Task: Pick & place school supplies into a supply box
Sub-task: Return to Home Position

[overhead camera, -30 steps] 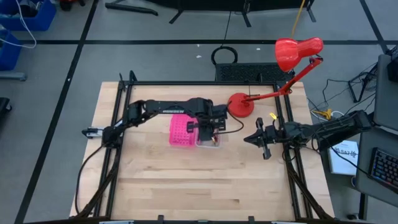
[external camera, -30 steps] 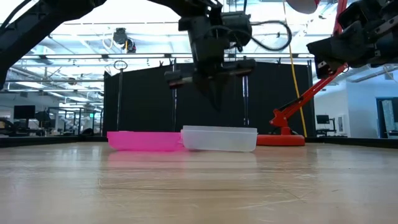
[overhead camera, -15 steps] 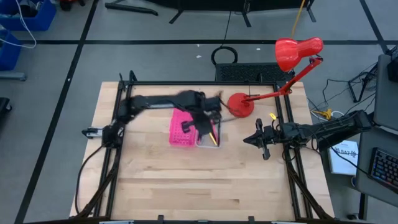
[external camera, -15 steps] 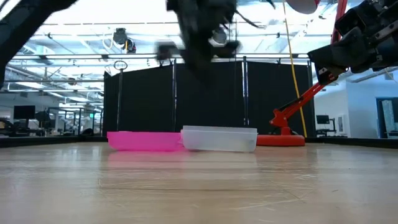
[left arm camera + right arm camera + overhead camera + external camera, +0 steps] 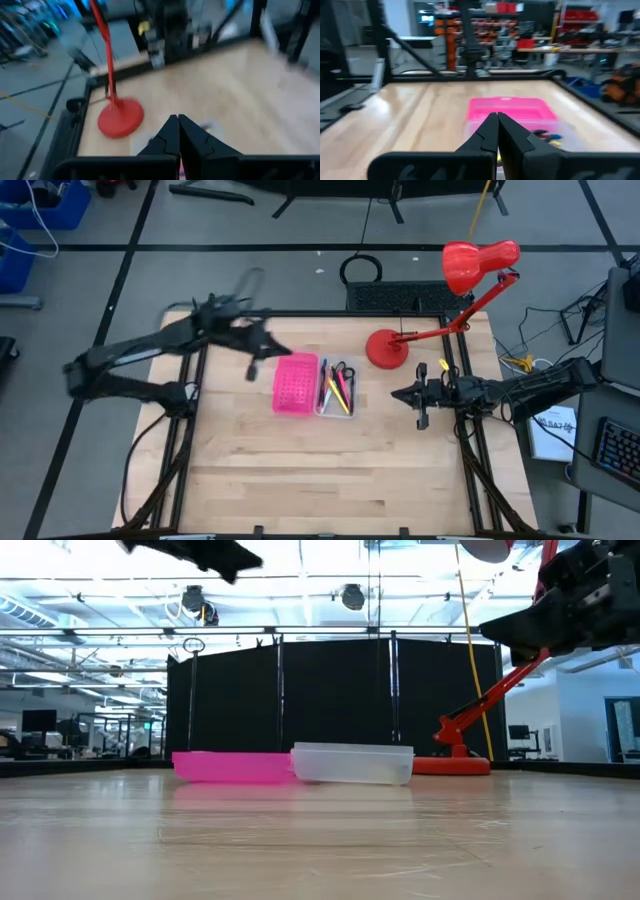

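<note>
The supply box [image 5: 335, 390] is a whitish translucent tray resting flat on the table, right of the pink perforated rectangle [image 5: 295, 385]. Inside it lie several pens [image 5: 337, 393], pink-red, yellow and dark, with the black-handled scissors [image 5: 343, 369] at the far end. My left gripper [image 5: 264, 348] hangs blurred over the table's far left, well clear of the box, and is shut and empty in its wrist view [image 5: 178, 125]. My right gripper [image 5: 395, 394] waits right of the box, shut and empty [image 5: 496, 124].
A red desk lamp stands with its base [image 5: 386, 348] on the table's far side, just right of the box, and its head [image 5: 478, 264] beyond the table's far right corner. In the low view, box [image 5: 352, 762] and pink rectangle [image 5: 232, 766] sit side by side.
My left arm has swung quickly away from above the supply box, up and toward the table's far left corner, its gripper staying shut. The box's contents now show uncovered. The box and pink rectangle have kept their places.
</note>
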### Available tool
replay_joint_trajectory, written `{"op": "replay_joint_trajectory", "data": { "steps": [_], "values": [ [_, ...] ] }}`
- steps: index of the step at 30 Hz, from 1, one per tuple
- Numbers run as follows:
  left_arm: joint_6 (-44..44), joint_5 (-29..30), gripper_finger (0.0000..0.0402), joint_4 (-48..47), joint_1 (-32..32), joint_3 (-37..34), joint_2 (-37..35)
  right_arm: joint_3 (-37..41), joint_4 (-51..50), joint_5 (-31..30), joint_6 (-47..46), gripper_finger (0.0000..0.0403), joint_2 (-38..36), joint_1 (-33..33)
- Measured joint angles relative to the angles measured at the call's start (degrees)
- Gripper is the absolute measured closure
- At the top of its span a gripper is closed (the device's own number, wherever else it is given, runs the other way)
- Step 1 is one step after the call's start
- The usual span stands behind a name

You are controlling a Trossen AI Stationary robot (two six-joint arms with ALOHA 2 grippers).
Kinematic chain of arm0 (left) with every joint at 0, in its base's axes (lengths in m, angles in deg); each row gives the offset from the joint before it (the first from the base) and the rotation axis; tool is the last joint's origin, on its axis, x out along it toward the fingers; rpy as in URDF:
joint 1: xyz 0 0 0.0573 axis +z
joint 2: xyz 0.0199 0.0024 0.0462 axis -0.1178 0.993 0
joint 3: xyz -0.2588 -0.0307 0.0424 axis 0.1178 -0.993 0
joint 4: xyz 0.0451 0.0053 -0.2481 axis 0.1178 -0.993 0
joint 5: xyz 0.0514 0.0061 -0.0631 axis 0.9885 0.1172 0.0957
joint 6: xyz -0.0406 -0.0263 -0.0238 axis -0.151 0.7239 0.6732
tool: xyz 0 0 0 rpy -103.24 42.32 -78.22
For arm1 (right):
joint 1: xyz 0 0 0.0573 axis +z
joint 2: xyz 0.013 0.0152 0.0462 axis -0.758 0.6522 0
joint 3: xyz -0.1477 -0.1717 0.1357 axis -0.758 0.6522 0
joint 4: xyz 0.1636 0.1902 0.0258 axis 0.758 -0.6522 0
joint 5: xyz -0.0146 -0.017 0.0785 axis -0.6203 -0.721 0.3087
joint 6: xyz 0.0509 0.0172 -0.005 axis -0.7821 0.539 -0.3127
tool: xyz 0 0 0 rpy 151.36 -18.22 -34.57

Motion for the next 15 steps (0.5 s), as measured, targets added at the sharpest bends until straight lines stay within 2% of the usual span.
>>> {"op": "replay_joint_trajectory", "data": {
  "steps": [4, 8, 12, 15],
  "values": [
    [6.1, -0.1, 0.04, 8.3, -0.7, -11.8, -12.9, 0.0, 2.3, -1.3, 2.4, 0.0403, 0.0, 0.0],
    [9.1, 3.6, 0.0399, 12.3, -2.8, -21.1, -23.9, 0.0, 3.6, -1.1, 3.6, 0.0403, 0.0, 0.0],
    [13.5, 5.9, 0.0399, 18.2, -5.3, -28.9, -32.6, 0.0, 6.2, 0.3, 5.0, 0.0403, 0.0, 0.0],
    [12.5, 7.9, 0.04, 18.9, -7.2, -33.7, -38.0, 0.0, 6.4, 2.0, 5.4, 0.0403, 0.0, 0.0]
  ]
}}
